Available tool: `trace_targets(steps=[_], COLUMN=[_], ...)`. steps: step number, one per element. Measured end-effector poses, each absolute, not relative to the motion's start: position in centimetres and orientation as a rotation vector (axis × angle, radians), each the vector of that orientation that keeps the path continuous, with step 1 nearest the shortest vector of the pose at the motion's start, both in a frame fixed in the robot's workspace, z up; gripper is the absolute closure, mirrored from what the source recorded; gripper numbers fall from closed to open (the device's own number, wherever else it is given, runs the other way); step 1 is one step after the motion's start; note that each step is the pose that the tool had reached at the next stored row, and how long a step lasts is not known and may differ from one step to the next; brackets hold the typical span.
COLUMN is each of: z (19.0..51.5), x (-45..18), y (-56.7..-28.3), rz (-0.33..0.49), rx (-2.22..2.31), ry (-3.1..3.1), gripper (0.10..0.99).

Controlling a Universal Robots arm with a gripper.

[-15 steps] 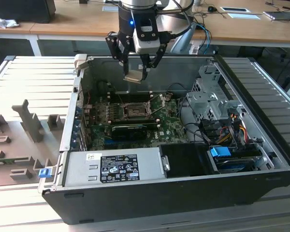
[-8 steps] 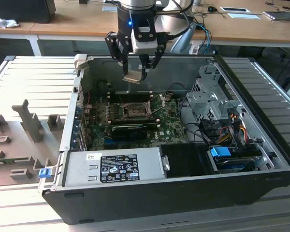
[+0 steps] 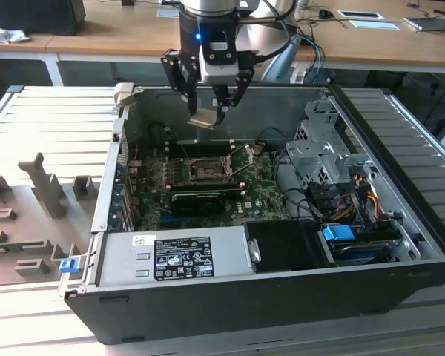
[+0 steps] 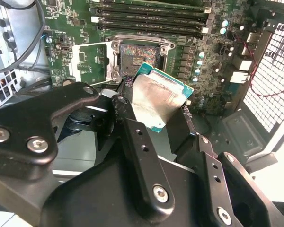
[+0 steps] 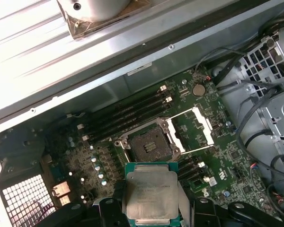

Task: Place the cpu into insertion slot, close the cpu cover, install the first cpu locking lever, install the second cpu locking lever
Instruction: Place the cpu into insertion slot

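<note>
My gripper [image 3: 206,116] hangs over the open computer case, shut on the cpu [image 3: 205,119], a pale silver square chip with a green edge. In both wrist views the cpu [image 5: 150,195] [image 4: 161,97] sits between the black fingers [image 4: 132,137], tilted a little. It is above the insertion slot [image 5: 149,144] [image 4: 138,53] [image 3: 206,169] and apart from it. The slot's dark centre is bare. The cpu cover [image 5: 191,128] [image 4: 89,61] lies flipped open beside the slot on the green board.
Long black memory slots [image 5: 128,116] run along one side of the socket. A metal drive cage [image 3: 322,152] with cables stands at the exterior view's right. The grey power supply [image 3: 174,256] lies at the case's front. A card [image 3: 200,199] sits in front of the socket.
</note>
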State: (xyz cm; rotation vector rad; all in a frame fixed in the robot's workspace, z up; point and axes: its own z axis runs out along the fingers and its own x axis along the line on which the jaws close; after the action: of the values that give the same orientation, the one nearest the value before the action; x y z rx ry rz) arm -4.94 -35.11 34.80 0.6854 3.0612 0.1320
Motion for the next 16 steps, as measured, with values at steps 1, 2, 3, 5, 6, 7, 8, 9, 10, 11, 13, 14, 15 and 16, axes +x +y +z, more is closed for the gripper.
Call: trace_targets(steps=[1, 2, 3, 5, 6, 7, 8, 9, 10, 11, 13, 14, 15, 16], z=[34.79, 34.77, 34.75, 34.72, 34.70, 34.68, 34.67, 34.67, 34.65, 34.64, 34.63, 34.61, 34.60, 34.59], x=[-4.96, -4.96, -4.96, -4.98, -4.98, -5.00, -5.01, -5.01, -5.02, -5.03, -5.03, -5.03, -5.03, -5.03], y=[-35.11, -35.11, -35.11, -35.11, -35.11, -35.11, -35.11, -35.11, -35.11, -35.11, -35.11, -35.11, -35.11, -35.11], rz=[0.132, 0.132, 0.132, 0.132, 0.132, 0.132, 0.132, 0.132, 0.132, 0.132, 0.132, 0.132, 0.132, 0.132], rx=[0.689, 0.692, 0.695, 0.705, 0.713, 0.721, 0.727, 0.731, 0.735, 0.740, 0.750, 0.753, 0.757, 0.762], ry=[3.060, 3.059, 3.059, 3.056, 3.054, 3.052, 3.050, 3.049, 3.048, 3.047, 3.044, 3.043, 3.042, 3.041], gripper=[0.561, 0.561, 0.561, 0.561, 0.561, 0.561, 0.561, 0.561, 0.561, 0.561, 0.561, 0.561, 0.561, 0.561])
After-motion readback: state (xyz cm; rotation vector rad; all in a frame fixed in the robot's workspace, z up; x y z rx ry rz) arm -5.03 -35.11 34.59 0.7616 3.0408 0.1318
